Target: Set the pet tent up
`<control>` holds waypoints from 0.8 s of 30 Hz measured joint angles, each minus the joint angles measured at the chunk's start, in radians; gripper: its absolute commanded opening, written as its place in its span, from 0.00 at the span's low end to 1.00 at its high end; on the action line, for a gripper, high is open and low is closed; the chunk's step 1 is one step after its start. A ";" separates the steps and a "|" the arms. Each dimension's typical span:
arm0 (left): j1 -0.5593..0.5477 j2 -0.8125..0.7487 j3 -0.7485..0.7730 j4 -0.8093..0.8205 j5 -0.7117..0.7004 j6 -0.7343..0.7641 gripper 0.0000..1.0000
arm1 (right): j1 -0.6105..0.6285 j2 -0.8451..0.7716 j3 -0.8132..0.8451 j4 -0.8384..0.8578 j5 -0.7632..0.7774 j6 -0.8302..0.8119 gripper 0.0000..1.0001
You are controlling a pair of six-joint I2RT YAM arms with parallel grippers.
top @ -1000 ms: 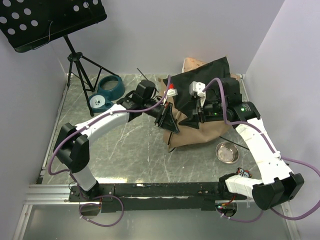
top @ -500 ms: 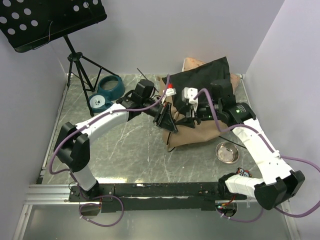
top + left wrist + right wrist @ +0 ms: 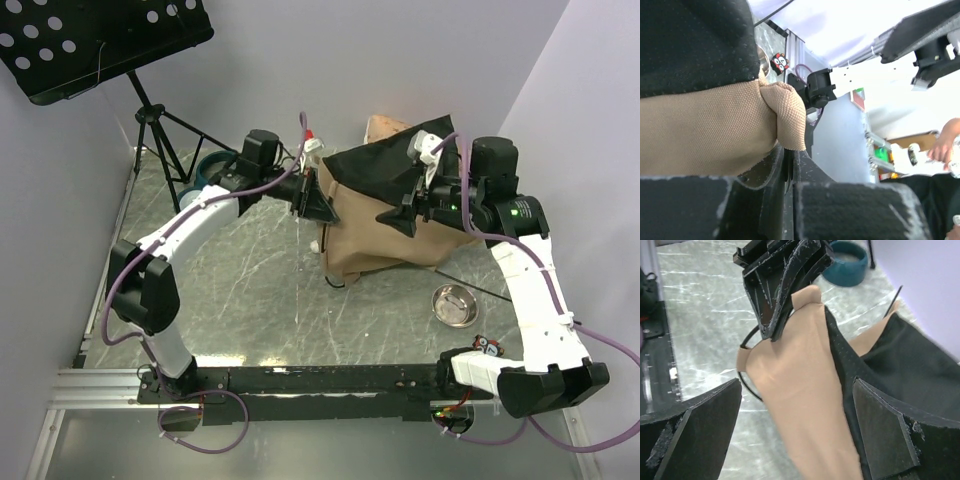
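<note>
sagging tan pet tent (image 3: 385,240), black on top; left tool (image 3: 320,205) pinching tan corner; right tool (image 3: 398,218) gaping, empty

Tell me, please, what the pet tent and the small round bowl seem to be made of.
The pet tent: woven fabric, matte tan with a black panel; its coarse weave shows in the left wrist view. The small bowl: probably metal, silvery and shiny with bright reflections.

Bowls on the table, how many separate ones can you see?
2: a small steel bowl at the near right, in front of the pet tent, and a blue double bowl at the back left, partly hidden. Others could lie behind the tent.
</note>
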 measured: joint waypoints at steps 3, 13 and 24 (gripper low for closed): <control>-0.006 -0.021 -0.062 0.078 -0.005 -0.063 0.01 | -0.006 -0.002 -0.003 -0.024 -0.002 0.029 0.99; -0.266 -0.153 -0.184 0.268 -0.163 -0.110 0.34 | -0.099 0.022 0.065 -0.033 -0.008 0.212 1.00; -0.242 -0.135 -0.032 0.118 -0.168 -0.010 1.00 | -0.112 0.041 0.146 -0.075 -0.032 0.264 1.00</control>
